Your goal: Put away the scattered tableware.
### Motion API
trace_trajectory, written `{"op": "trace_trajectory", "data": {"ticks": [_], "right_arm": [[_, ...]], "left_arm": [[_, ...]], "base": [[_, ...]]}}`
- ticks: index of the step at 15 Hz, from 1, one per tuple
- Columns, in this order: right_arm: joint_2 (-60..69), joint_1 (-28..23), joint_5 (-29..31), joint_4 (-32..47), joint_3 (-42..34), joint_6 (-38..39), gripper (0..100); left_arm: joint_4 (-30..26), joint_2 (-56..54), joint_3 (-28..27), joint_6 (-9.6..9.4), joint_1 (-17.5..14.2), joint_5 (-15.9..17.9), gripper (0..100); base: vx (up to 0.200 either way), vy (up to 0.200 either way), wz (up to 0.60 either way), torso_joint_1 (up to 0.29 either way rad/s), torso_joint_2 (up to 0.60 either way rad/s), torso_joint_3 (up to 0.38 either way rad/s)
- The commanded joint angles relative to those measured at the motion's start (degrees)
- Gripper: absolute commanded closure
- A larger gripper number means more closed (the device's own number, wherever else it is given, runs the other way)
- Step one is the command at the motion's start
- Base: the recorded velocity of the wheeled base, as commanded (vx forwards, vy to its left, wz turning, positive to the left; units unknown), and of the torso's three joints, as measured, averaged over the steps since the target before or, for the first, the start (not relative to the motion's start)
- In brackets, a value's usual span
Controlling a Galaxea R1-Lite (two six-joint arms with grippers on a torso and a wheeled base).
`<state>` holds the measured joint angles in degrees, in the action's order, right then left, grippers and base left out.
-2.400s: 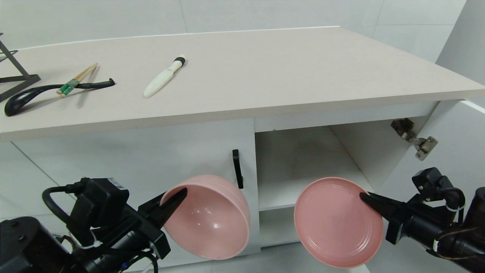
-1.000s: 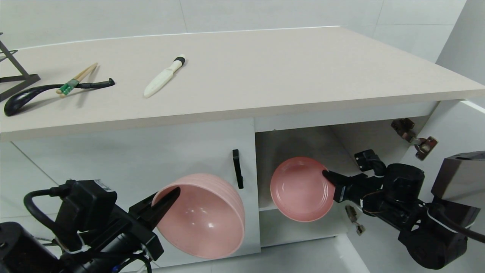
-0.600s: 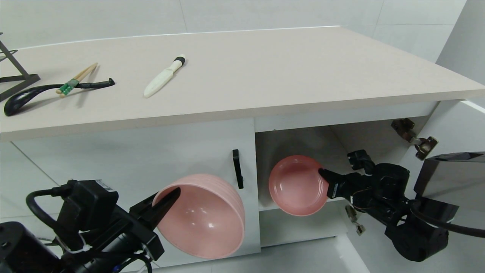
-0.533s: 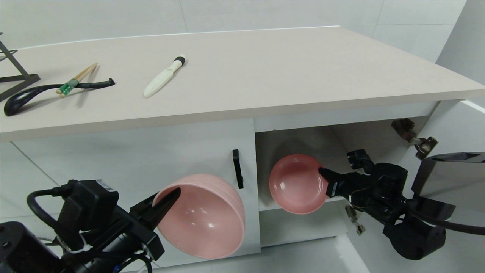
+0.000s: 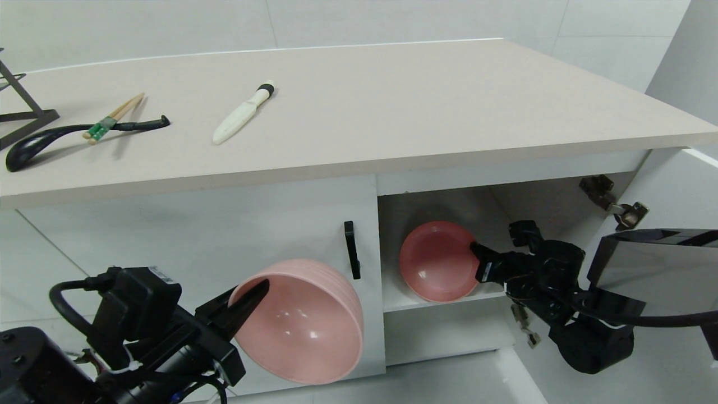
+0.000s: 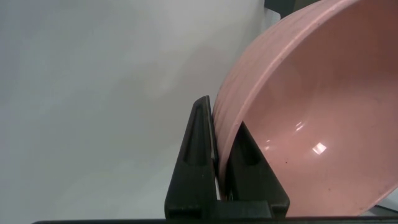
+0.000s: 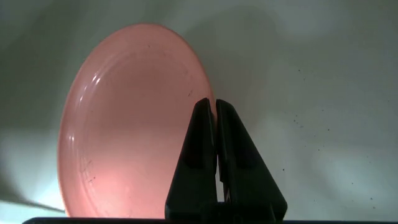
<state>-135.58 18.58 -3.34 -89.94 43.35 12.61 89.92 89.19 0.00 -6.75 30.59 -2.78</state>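
A pale beige stone-look desk tops a white cabinet. Near its left end lies a long black plastic ladle, bowl end toward the front edge. A pair of light wooden chopsticks with green bands lies across the ladle's handle. Well to their right, apart from both, rests a cream-white knife with a black collar. A black metal rack foot stands at the far left edge. Below, inside the open right compartment, a white cabinet shelf carries a round pink plate standing on edge, its lower rim at the shelf surface.
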Motion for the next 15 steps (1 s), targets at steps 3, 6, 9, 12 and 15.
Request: {"op": "trace_trajectory", "data": {"ticks": [3,6,9,12,15], "right_arm": [[-1.2,0.1,1.1,-0.1,1.3,1.5,100],[-2.9,-0.1,2.9,-0.1,2.1,1.5,100],[-3.4,-0.6,5.3,-0.1,2.2,1.7,100],[-3.5,-0.7,6.1,-0.1,3.7,2.7,100],[-4.2,-0.6,6.4,-0.1,4.3,2.4,100]], "left_arm": [[0.1,0.3,0.0,0.07,0.0,0.0,100],[0.1,0.3,0.0,0.07,0.0,0.0,100],[0.1,0.5,0.0,0.16,0.0,-0.1,100],[0.1,1.0,0.0,0.16,0.0,-0.6,100],[0.1,1.1,0.0,0.43,0.0,-0.9,100]], "base": [[0.000,0.000,0.00,0.000,0.00,0.000],[0.000,0.000,0.00,0.000,0.00,0.000],[0.000,0.000,0.00,0.000,0.00,0.000],[0.000,0.000,0.00,0.000,0.00,0.000],[0.000,0.000,0.00,0.000,0.00,0.000]]}}
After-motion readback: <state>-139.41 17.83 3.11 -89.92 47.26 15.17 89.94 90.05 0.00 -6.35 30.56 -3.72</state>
